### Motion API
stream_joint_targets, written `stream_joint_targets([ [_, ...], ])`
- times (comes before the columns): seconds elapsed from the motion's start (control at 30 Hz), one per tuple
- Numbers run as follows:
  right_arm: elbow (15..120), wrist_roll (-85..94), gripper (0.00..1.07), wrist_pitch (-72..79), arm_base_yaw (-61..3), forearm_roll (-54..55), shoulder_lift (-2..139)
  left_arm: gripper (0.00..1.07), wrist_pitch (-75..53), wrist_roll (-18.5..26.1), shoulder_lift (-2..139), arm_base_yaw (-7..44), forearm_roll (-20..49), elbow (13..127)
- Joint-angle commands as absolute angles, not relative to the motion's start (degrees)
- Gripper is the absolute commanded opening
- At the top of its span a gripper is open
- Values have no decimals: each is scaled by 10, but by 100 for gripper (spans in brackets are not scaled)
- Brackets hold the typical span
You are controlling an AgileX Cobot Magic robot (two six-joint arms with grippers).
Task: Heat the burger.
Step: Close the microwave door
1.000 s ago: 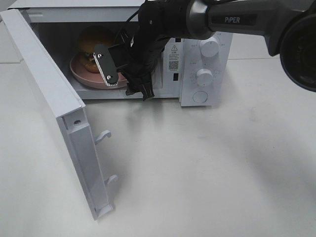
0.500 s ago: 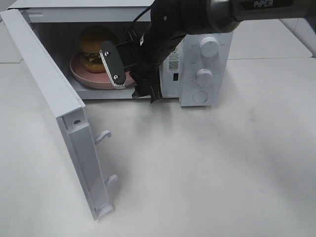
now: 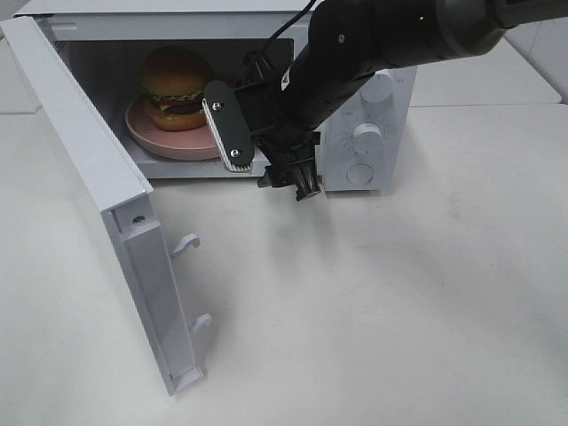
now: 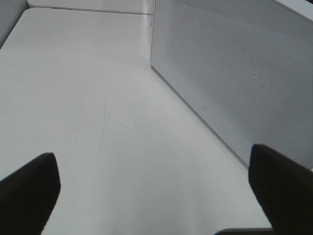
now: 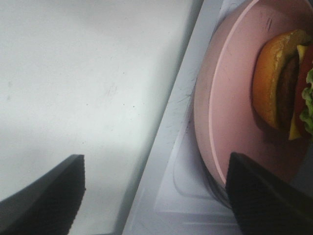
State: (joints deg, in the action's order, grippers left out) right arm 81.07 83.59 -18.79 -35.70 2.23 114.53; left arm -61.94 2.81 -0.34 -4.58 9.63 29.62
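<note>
Burger on plate inside open microwave
Glossy domed burger (image 3: 175,82) sits on round pink plate (image 3: 169,142) in smooth white microwave (image 3: 393,133); right gripper (image 3: 263,151) jaws apart, empty, at doorway; left gripper (image 4: 156,196) jaws apart.

Setting: a robot test bench in a lab-type room.

- Plain white tabletop (image 3: 399,311), lightly scuffed, with faint scratches in the wrist views.
- Another white surface butts against it behind; the seam (image 4: 88,11) is visible.
- One appliance in view: a small white microwave (image 3: 160,7) standing directly on the tabletop. Its door (image 3: 89,177) is swung open. It has two dials (image 3: 366,136) and a perforated side wall (image 4: 234,73).
- A black robot arm (image 3: 373,44), trailing a cable, reaches across the microwave front.
- Kitchen touch: a burger (image 3: 173,84) on a pink plate (image 3: 169,144) inside.
- Flat, even light and soft shadows.
</note>
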Motion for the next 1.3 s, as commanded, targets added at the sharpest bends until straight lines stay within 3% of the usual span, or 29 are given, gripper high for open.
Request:
stream_joint_targets([
  [0.03, 777, 833, 76, -174, -355, 25, 1115, 100, -611, 30, -13, -44, 100, 295],
  [0.83, 530, 668, 76, -144, -355, 25, 901, 100, -611, 30, -13, -44, 100, 295],
  [1.3, 422, 378, 76, -210, -355, 25, 749, 100, -611, 30, -13, -44, 100, 295],
])
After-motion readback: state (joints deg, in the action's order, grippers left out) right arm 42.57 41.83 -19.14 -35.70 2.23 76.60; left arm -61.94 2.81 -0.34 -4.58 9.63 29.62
